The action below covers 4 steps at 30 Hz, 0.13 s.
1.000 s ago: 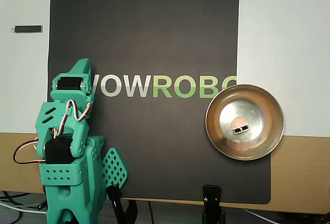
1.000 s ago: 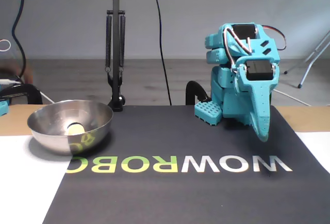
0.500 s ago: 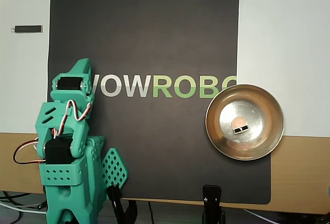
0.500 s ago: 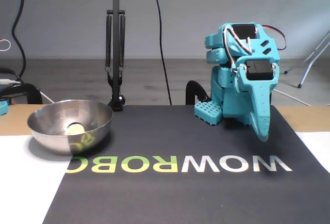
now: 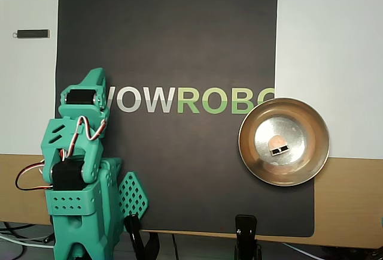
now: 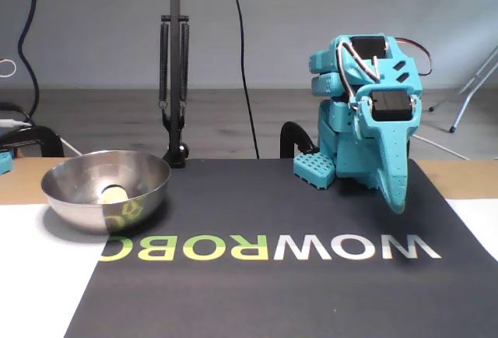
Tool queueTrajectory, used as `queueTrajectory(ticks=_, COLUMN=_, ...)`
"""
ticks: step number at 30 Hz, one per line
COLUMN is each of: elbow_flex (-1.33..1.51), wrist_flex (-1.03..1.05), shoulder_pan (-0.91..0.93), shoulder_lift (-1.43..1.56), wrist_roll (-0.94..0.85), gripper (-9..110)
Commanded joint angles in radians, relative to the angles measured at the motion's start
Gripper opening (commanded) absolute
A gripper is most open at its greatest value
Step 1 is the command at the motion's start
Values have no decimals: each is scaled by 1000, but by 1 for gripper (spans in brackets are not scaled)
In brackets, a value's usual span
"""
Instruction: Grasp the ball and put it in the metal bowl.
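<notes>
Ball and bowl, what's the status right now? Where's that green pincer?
Pincer folded back near the arm's base, shut, empty. Ball sitting in the metal bowl, on its flat bottom. Black mat between arm and bowl bare.

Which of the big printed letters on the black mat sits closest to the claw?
The white W. In the overhead view it lies right beside the folded claw, while the green letters run off toward the metal bowl.

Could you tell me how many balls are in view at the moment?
1. The ball lies inside the metal bowl, at its bottom, on the right of the overhead view. No other ball shows on the mat, though the arm could hide one.
</notes>
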Motion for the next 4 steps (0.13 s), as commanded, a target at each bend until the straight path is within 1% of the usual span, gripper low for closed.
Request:
queueTrajectory(ticks=1, elbow_flex=32, wrist_flex=0, shoulder_pan=2, shoulder_lift=60, wrist_roll=-6, gripper=0)
queueTrajectory(ticks=4, elbow_flex=32, wrist_flex=0, shoulder_pan=2, shoulder_lift=60, wrist_roll=-6, gripper=0)
